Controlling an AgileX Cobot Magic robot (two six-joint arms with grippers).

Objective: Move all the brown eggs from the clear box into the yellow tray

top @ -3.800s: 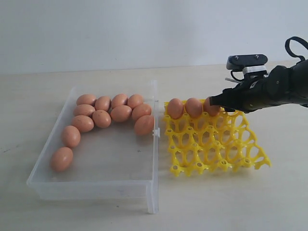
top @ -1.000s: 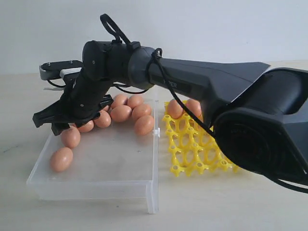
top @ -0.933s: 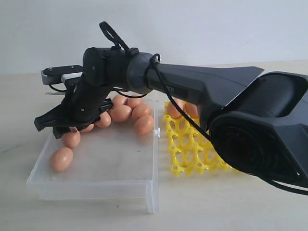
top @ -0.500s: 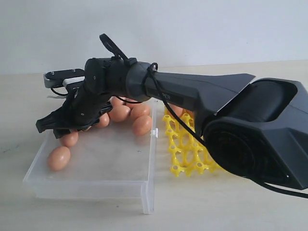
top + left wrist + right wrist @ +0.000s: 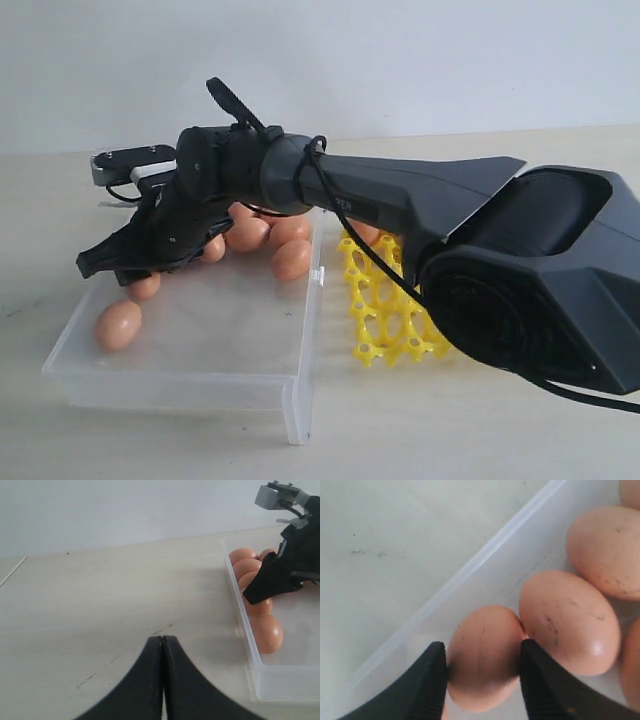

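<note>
**Right end effector set about one egg in the clear box**

Nearest the exterior camera, the front wall of the clear box is seen on the table. Just behind that wall, towards the left side, a lone egg lies by itself.

Next is found the right end effector, reached across into the box. In the right wrist view its fingers are placed on either side of the flanked egg, which lies by the box's side wall and touches a neighbour. The pads are at or almost at the shell. Whether a firm grip has been made cannot be told.

Beyond it, the other brown eggs are clustered at the far end of the box. The yellow tray stands just beside the box, and one egg is glimpsed in its far row.

The left end effector is held closed on nothing, outside the box.

The eggs are judged light, rigid, smooth and brittle. Each is best taken across its widest middle, with gentle pressure, since a hard squeeze could crack the shell and a grip near one end could let it slip.
</note>
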